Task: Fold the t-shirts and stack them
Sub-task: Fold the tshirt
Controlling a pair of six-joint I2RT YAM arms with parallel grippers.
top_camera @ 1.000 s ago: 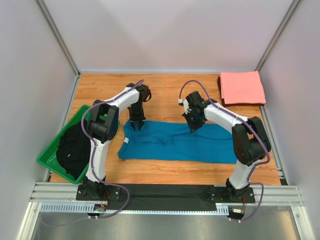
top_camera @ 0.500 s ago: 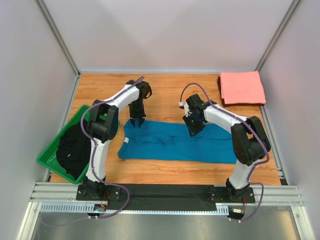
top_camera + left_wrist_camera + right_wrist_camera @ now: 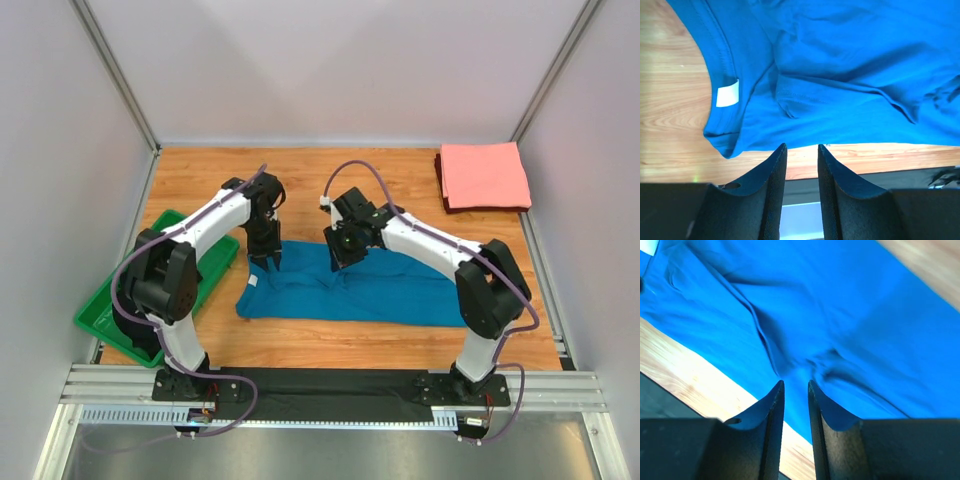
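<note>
Teal shirt (image 3: 400, 288) lies rumpled across the middle of the table (image 3: 200, 180); pink shirt (image 3: 485, 175) sits folded at the far right corner. Left gripper (image 3: 272, 262) and right gripper (image 3: 337, 262) hang over the teal shirt's left half, jaws narrowly parted, gripping nothing.

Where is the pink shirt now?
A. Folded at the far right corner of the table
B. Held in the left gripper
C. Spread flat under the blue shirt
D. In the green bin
A: the pink shirt lies folded at the far right corner of the table, apart from the blue shirt.
</note>
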